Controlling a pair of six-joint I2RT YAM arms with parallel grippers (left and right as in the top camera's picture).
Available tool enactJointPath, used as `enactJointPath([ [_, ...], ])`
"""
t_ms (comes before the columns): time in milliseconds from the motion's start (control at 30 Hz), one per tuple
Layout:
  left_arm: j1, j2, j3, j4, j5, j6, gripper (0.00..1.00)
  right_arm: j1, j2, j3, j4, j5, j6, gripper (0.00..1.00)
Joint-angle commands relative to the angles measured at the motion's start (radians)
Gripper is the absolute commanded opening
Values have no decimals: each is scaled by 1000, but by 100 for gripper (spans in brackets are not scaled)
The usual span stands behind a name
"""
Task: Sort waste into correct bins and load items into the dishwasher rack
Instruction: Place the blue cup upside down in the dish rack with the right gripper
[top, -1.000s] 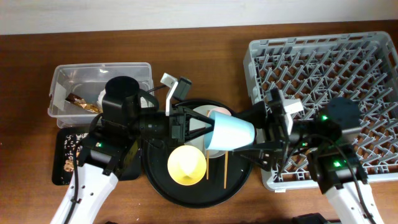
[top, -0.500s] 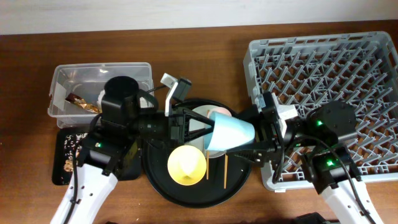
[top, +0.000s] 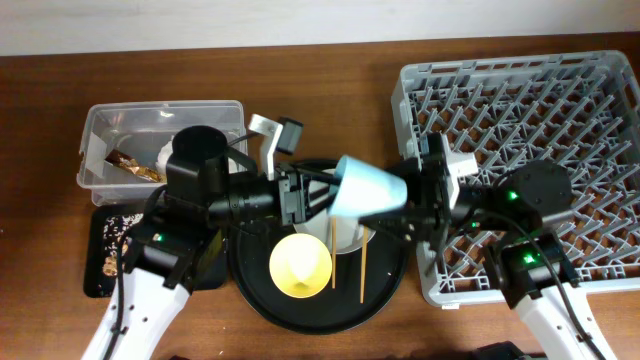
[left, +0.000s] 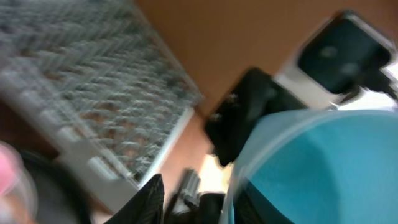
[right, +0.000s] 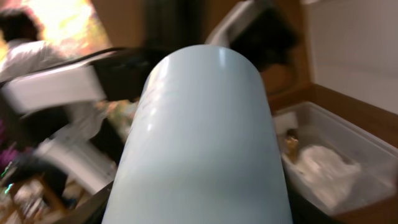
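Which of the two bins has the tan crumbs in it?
The shallow black tray: tan crumbs lie scattered in it. The clear tub beside it holds a brown-and-gold wrapper and a white napkin instead.

**A:** Where is the light-blue cup (top: 368, 188)?

**B:** In my right gripper (top: 404, 198), lying on its side above the white plate (top: 349, 236), mouth facing left.

**A:** And the rest?

**B:** The yellow bowl (top: 300, 264) sits upright near the round black tray's (top: 252, 300) front rim, with 2 chopsticks (top: 362, 272) just right of it. The napkin (right: 320, 165) and wrapper (top: 130, 162) lie in the clear tub (top: 160, 108) at the table's left. Crumbs (top: 112, 245) lie in the shallow black tray (top: 95, 282) before it. The grey rack (top: 520, 100) fills the right end.
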Motion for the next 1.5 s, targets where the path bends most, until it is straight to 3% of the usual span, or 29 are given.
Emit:
enactJointPath([
  [0, 12, 12, 1, -118, -647, 0, 37, -31, -17, 18, -45, 129, 97, 56],
  [100, 12, 12, 1, -223, -883, 0, 37, -90, -16, 18, -234, 263, 85, 54],
  [300, 12, 12, 0, -348, -998, 1, 38, -175, 27, 40, -512, 511, -34, 53],
  [367, 12, 12, 0, -391, -1024, 1, 49, -192, 65, 97, -634, 621, -89, 52],
  [467, 12, 12, -3, -420, -1045, 1, 52, -189, 143, 235, -817, 805, -174, 52],
  [500, 12, 12, -3, -434, -1045, 1, 62, -189, 199, 334, -911, 883, -211, 52],
  [600, 12, 12, -3, -451, -1045, 1, 77, -189, 314, 516, -1054, 1014, -250, 53],
  [700, 12, 12, -3, -475, -1045, 1, 81, -190, 438, 658, -1142, 1091, -277, 52],
  [767, 12, 12, -3, -485, -1045, 1, 97, -190, 516, 710, -1163, 1106, -284, 52],
  [800, 12, 12, -3, -489, -1045, 1, 99, -190, 552, 721, -1160, 1107, -288, 52],
  [1167, 12, 12, -3, -495, -1045, 1, 99, -190, 782, 722, -1111, 1201, -318, 52],
  [1467, 12, 12, -3, -495, -1045, 1, 99, -190, 797, 722, -1022, 1200, -333, 52],
])
